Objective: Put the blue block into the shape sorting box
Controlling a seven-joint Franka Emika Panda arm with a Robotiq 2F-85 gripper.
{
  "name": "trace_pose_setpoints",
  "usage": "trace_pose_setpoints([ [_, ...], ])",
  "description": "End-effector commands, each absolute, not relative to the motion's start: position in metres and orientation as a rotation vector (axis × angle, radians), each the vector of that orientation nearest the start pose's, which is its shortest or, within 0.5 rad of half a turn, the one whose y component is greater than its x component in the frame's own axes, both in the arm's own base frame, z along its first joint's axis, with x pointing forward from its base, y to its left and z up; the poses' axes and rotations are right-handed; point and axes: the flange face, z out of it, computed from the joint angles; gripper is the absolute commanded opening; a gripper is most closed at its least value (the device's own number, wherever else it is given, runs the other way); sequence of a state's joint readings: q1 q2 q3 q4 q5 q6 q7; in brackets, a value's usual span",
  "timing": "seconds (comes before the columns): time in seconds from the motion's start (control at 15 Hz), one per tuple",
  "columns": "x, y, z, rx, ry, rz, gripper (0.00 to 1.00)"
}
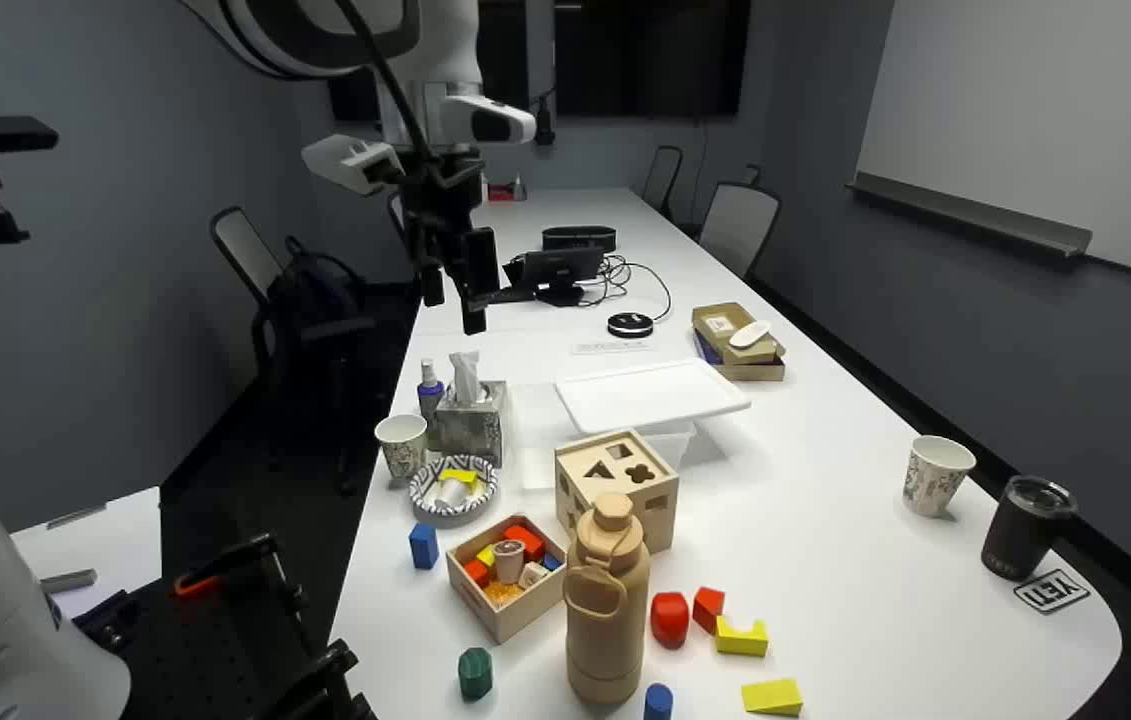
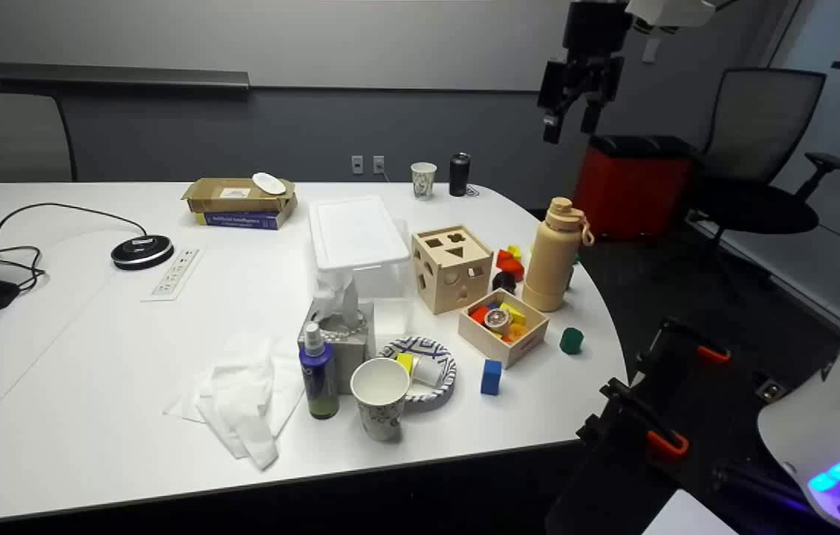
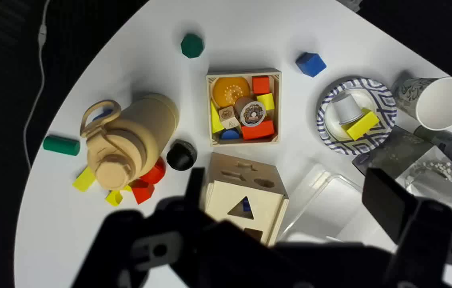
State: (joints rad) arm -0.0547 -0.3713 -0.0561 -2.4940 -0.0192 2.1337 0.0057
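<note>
The small blue block stands alone on the white table near its edge, beside the low wooden tray. It also shows in an exterior view and at the top of the wrist view. The shape sorting box is a light wooden cube with cut-out holes, also in an exterior view and the wrist view. Something blue shows through its triangular hole. My gripper is open and empty, high above the table. It also shows in an exterior view and the wrist view.
The tray of coloured pieces sits between block and box. A tall beige bottle stands by the box, with loose blocks around. A patterned plate, paper cup, tissue box and lidded clear container are near.
</note>
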Motion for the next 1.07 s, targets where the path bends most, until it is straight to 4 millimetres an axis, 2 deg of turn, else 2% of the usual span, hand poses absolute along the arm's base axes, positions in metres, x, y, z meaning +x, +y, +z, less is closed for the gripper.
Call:
trace_pose_setpoints([
  [0.0, 0.419, -0.048, 0.420, -3.134, 0.161, -0.016, 1.00],
  [0.4, 0.419, -0.048, 0.420, -3.134, 0.161, -0.016, 1.00],
  [0.6, 0.428, -0.019, 0.405, -3.152, 0.048, 0.049, 1.00],
  [0.73, 0.438, 0.012, 0.381, -3.160, -0.136, 0.140, 1.00],
  [0.87, 0.443, 0.045, 0.347, -3.142, -0.291, 0.239, 1.00],
  [1.0, 0.445, 0.066, 0.316, -3.148, -0.443, 0.357, 1.00],
])
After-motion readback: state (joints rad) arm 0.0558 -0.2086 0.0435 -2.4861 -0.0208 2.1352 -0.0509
